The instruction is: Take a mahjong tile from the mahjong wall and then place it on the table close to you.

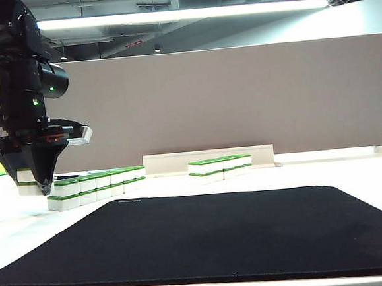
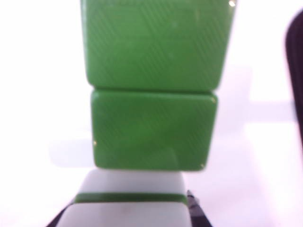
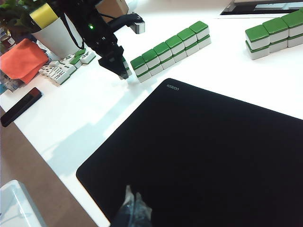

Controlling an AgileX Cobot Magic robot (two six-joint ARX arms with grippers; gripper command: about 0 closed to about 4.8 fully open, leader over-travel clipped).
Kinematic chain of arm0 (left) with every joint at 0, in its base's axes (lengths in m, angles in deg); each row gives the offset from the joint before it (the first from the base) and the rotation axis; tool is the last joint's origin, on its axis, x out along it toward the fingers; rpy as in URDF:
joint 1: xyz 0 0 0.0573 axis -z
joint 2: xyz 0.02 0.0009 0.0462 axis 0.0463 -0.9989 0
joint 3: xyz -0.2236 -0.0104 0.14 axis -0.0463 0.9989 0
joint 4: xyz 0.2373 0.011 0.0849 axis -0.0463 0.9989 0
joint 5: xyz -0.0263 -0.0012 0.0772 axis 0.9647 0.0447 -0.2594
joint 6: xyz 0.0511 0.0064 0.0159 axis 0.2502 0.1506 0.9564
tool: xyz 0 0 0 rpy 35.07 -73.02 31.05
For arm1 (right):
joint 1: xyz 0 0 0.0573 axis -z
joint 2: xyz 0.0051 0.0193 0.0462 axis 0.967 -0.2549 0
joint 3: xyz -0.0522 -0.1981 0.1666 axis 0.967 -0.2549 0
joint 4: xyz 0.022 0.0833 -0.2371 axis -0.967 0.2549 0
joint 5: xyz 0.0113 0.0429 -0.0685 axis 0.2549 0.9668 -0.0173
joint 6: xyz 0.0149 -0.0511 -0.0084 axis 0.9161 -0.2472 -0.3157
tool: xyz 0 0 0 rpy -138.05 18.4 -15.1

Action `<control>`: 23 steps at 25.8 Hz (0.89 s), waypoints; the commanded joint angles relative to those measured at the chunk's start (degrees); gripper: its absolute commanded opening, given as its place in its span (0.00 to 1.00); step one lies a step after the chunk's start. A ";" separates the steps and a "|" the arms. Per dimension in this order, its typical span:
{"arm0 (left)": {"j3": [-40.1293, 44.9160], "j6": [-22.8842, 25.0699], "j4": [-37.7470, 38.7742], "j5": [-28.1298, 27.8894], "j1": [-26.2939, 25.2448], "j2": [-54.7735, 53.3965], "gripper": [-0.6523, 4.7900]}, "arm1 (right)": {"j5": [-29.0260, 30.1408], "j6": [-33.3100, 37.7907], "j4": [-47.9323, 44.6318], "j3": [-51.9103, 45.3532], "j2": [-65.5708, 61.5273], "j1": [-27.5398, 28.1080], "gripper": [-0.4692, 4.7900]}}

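The mahjong wall [image 1: 101,183] [image 3: 170,47] is a two-layer row of white tiles with green tops on the white table [image 1: 352,167], left of the black mat [image 1: 211,234]. My left gripper [image 1: 43,188] [image 3: 124,73] points down at the wall's near end. In the left wrist view its dark fingers [image 2: 193,208] press both sides of two stacked mahjong tiles [image 2: 130,215], and the wall's green tops [image 2: 151,127] stretch beyond it. My right gripper [image 3: 132,196] hangs shut and empty over the mat's near edge [image 3: 109,189].
A shorter row of tiles [image 1: 219,166] [image 3: 274,30] stands behind the mat. Loose tiles [image 3: 64,68], a white cup [image 3: 52,35], an orange cloth [image 3: 21,59] and a black phone [image 3: 19,106] lie left of the wall. A grey-beige partition [image 1: 240,93] closes the back.
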 commanded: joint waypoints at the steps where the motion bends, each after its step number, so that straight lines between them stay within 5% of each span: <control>1: -0.61 -0.15 1.18 0.48 0.04 0.57 0.35 | -0.09 -0.17 -0.70 0.37 0.04 -0.04 0.09; 8: -3.69 -0.44 7.96 0.90 0.57 0.74 0.35 | -0.15 -0.17 -0.70 0.35 0.02 -0.04 0.09; 13: -7.13 -1.46 8.35 10.86 2.34 0.81 0.35 | -1.44 -0.17 -0.70 0.35 0.00 -0.04 0.09; 23: -7.30 1.77 4.94 10.95 14.56 0.79 0.35 | -1.60 -0.74 -0.70 0.31 -0.02 -0.04 0.09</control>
